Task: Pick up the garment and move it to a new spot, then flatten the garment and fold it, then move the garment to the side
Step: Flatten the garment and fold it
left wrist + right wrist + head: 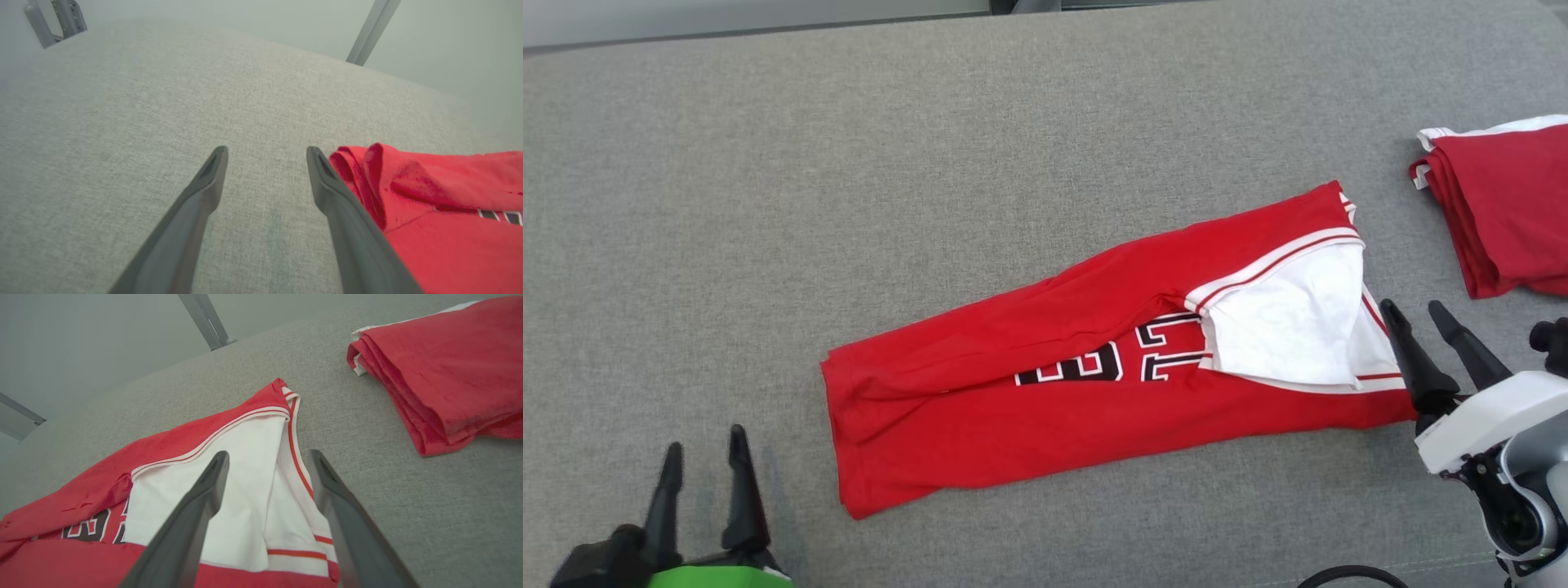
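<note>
At the bottom left, the left claw is standing wide open and empty, just beside the near end of the long red sports shirt with black numbers. At the lower right, the right claw is gaping wide and empty, next to the shirt's white flap. The shirt is lying half folded in the middle of the grey cloth table. A claw pinching only the top layer could be pulling the fold open. Sliding right could be bumping the folded red pile at the upper right.
</note>
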{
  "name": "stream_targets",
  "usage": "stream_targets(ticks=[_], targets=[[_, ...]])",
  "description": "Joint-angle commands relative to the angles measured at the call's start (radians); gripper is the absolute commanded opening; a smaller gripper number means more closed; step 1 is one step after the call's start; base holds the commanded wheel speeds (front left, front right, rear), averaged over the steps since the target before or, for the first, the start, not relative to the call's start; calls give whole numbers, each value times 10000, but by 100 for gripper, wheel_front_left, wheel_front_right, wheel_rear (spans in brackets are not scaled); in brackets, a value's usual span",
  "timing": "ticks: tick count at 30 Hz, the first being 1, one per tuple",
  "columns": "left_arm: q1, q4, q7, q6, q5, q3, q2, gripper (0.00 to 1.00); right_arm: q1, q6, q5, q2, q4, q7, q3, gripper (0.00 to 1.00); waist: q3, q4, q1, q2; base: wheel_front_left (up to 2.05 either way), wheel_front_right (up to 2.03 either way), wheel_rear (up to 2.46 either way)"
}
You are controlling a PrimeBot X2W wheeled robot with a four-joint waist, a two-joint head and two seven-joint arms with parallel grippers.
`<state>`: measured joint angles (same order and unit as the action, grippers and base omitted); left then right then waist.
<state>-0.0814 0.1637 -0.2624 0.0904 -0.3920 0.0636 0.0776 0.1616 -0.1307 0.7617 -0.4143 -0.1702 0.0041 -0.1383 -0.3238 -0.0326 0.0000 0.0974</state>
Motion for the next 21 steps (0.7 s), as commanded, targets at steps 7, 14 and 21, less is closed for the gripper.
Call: stream_targets(ticks=[7, 14, 21], targets=[[-791, -2032, -13, -604, 1274, 785, -266, 100, -626, 1, -597, 351, -288, -404, 1052, 100, 790, 356, 0, 1, 0, 0, 0], [-720, -2775, -14, -1038, 1979, -114, -262, 100, 723, 0, -1576, 990, -1903, 54, 819, 100, 584, 609, 0, 1, 0, 0, 0], [-140, -2613, -14, -1073, 1894, -1093, -261, 100, 2164, 1, -2478, 923, -4358, 375, 700, 100, 267, 1445, 0, 1, 0, 0, 0]])
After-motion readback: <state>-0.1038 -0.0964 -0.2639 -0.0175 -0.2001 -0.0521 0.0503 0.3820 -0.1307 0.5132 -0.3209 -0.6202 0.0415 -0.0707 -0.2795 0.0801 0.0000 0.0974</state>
